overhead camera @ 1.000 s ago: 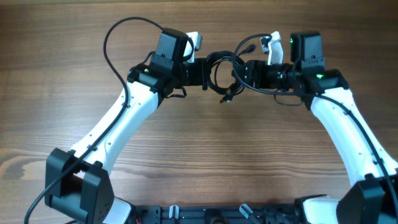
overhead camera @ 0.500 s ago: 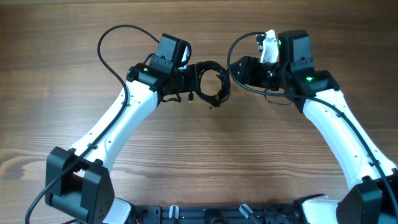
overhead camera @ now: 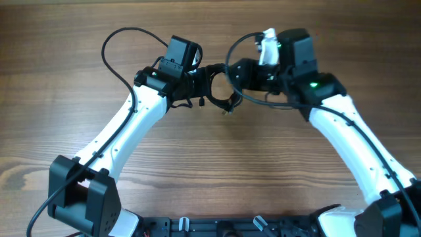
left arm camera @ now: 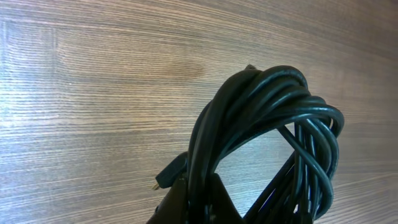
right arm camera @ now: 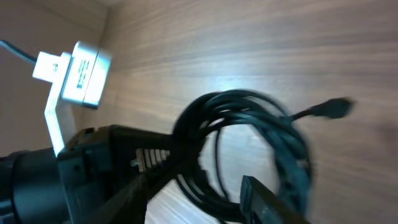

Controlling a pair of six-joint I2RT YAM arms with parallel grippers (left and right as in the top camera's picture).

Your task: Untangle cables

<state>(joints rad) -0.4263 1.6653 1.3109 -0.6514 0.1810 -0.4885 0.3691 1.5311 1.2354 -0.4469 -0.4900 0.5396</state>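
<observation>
The cables [overhead camera: 220,103] form one black coiled bundle held above the wooden table at the back centre. My left gripper [overhead camera: 205,87] is shut on the coil's left side. In the left wrist view the strands [left arm camera: 273,93] run up between its fingers [left arm camera: 199,183], and a small plug [left arm camera: 169,177] sticks out to the left. My right gripper [overhead camera: 235,74] has come against the coil from the right. In the right wrist view its jaws [right arm camera: 208,180] stand apart with a few strands of the coil [right arm camera: 230,98] between them. A plug end [right arm camera: 333,109] juts out to the right.
The left arm's own thick wire [overhead camera: 115,46] loops over the table at the back left. The left gripper's body [right arm camera: 93,162] and its white camera mount [right arm camera: 74,71] sit close in front of the right gripper. The arm bases [overhead camera: 217,227] line the front edge.
The right gripper has moved left up to the coil and its jaws have narrowed. The left gripper shifted slightly left with the bundle, still shut on it.
</observation>
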